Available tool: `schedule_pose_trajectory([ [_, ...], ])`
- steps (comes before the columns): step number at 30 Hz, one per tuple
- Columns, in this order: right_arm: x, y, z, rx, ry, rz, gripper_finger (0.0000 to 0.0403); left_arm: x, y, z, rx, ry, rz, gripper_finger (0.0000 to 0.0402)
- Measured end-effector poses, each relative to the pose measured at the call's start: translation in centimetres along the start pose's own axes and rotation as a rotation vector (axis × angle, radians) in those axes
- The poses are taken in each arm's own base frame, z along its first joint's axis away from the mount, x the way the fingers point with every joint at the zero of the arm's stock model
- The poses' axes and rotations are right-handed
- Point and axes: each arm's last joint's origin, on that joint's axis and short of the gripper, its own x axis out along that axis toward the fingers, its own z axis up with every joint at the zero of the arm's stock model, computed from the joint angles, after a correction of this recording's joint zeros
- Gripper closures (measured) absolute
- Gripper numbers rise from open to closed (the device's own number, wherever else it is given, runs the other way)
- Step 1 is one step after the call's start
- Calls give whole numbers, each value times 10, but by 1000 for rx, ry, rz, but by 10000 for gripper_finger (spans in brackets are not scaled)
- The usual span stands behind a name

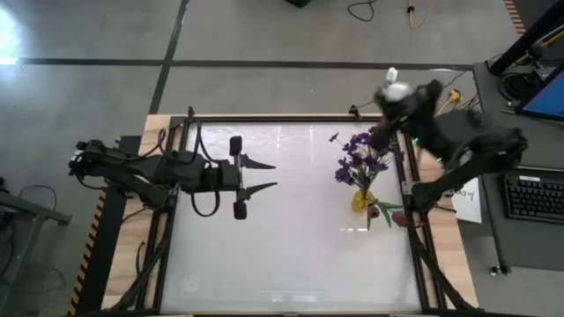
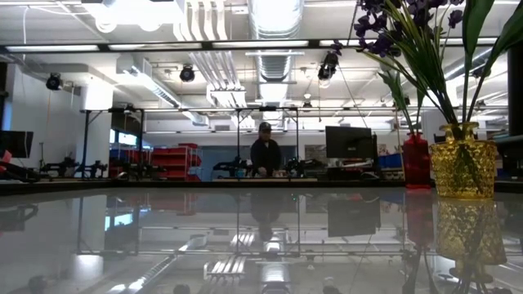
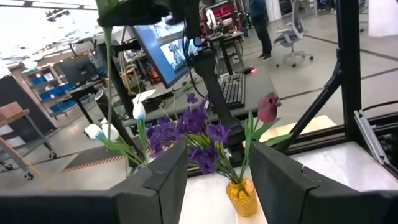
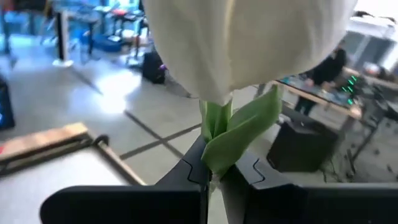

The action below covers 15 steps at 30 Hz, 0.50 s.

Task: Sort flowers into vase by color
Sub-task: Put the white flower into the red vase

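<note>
My right gripper (image 1: 393,92) is raised over the table's far right corner, shut on a white tulip (image 4: 249,43) whose bud fills its wrist view. In the left wrist view the gripper (image 3: 143,9) is at the top and the green stem (image 3: 109,74) hangs below it. A yellow vase (image 1: 360,202) near the right edge holds a purple spray (image 1: 359,158). A dark red bud (image 3: 268,107) stands beside the spray; I cannot tell which vase holds it. A red vase (image 2: 415,160) stands close by. My left gripper (image 1: 264,174) hovers open over the table's left half. My right gripper pinches the white tulip between its two fingers on the green stem just below the bud (image 4: 214,127), where a leaf (image 4: 249,127) folds over the fingers. The flower is lifted clear of the table. Its long stem (image 3: 109,74) hangs down below the gripper.
At least three more white tulips (image 3: 140,107) show left of the purple spray in the left wrist view; their bases are hidden. The table's black frame posts (image 3: 348,68) rise at the right edge. A keyboard (image 1: 538,195) and monitor lie off the table. A person (image 2: 265,151) stands far behind.
</note>
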Motion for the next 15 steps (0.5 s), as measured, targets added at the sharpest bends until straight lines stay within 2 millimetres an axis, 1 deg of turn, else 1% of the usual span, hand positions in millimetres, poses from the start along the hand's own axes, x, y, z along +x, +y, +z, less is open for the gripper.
schedule_pose_trajectory([
  [3,-8,-27,-1,67,-11,-49,390,2,-1,-1,-1,-1,1,248],
  [5,-13,-41,-3,83,-12,-72,390,3,-1,-1,-1,-2,1,250],
  [9,-36,-89,-14,169,-6,-89,390,4,-1,0,-8,-18,7,251],
  [10,-40,-97,-18,177,5,-95,390,5,-1,1,-9,-23,9,251],
  [13,-45,-108,-31,192,51,-118,390,6,-2,1,0,-30,12,251],
  [15,-47,-112,-40,195,86,-128,390,7,-1,2,2,-45,20,251],
])
